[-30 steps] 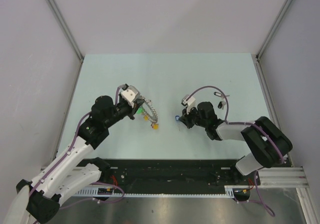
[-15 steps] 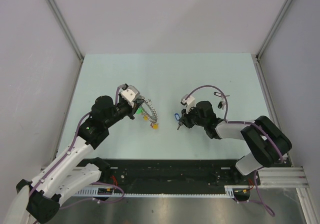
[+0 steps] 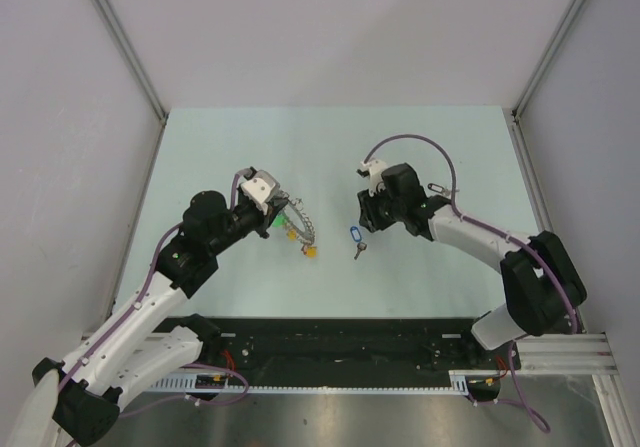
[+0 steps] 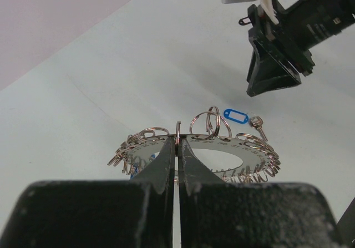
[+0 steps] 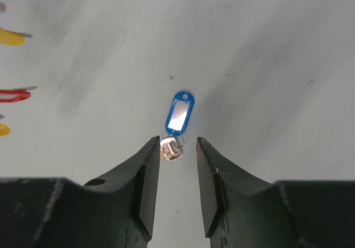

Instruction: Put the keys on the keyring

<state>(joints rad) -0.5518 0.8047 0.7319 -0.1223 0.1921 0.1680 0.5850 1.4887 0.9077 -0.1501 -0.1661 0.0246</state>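
Observation:
My left gripper (image 4: 177, 143) is shut on the near edge of the keyring (image 4: 256, 160), a flat silver ring strung with many small split rings. It holds the ring well above the table (image 3: 300, 225). A key with a blue tag (image 3: 355, 237) lies flat on the table to the right of the keyring, also seen past it (image 4: 236, 115). My right gripper (image 5: 178, 142) hangs open above that key (image 5: 179, 114), with the silver key head showing between the fingertips but untouched. A small dark-tagged key (image 3: 436, 188) lies further right, partly behind the cable.
Yellow (image 5: 11, 36) and red (image 5: 14, 96) tags from the keyring lie at the left of the right wrist view. An orange-yellow tag (image 3: 311, 252) rests below the ring. The pale green table (image 3: 240, 147) is walled on three sides.
The right gripper has opened and drawn up and back from the blue-tagged key, which now lies alone on the table. The left arm and the keyring have not moved.

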